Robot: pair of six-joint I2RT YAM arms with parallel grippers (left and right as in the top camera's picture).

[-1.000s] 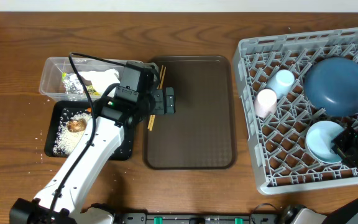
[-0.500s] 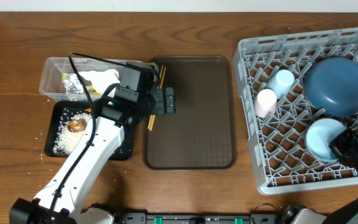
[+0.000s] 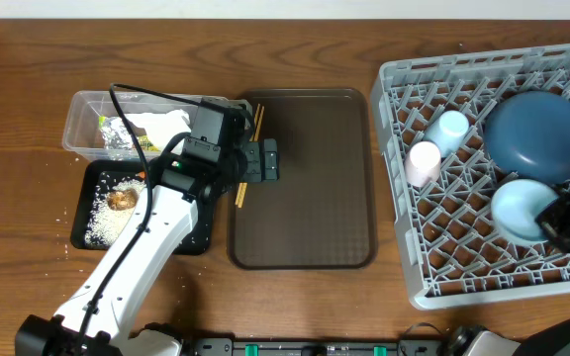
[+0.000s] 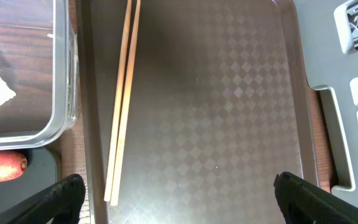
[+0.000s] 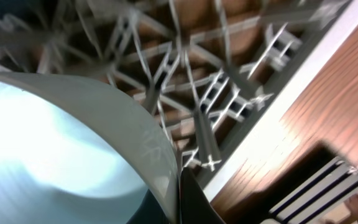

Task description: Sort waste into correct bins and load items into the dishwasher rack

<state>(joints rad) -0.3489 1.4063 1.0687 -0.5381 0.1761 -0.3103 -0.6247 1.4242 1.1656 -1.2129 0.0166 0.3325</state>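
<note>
So, quick status from my end. The chopsticks are not yet in the rack. They're lying flat on the tray, side by side, hugging its left edge.

In the left wrist view their long axis runs top to bottom, tilted a touch. They sit left of centre, much closer to the lower-left fingertip than to the lower-right one.

Left jaws are spread wide, hovering over the tray with nothing in them. Their gap runs across the sticks, so I reckon I just need to slide left in that view and drop. Left arm is clearly the nearer one.

Right jaws are way over at the lower right of the overhead frame, pressed together on the rim of the bowl inside the rack.
</note>
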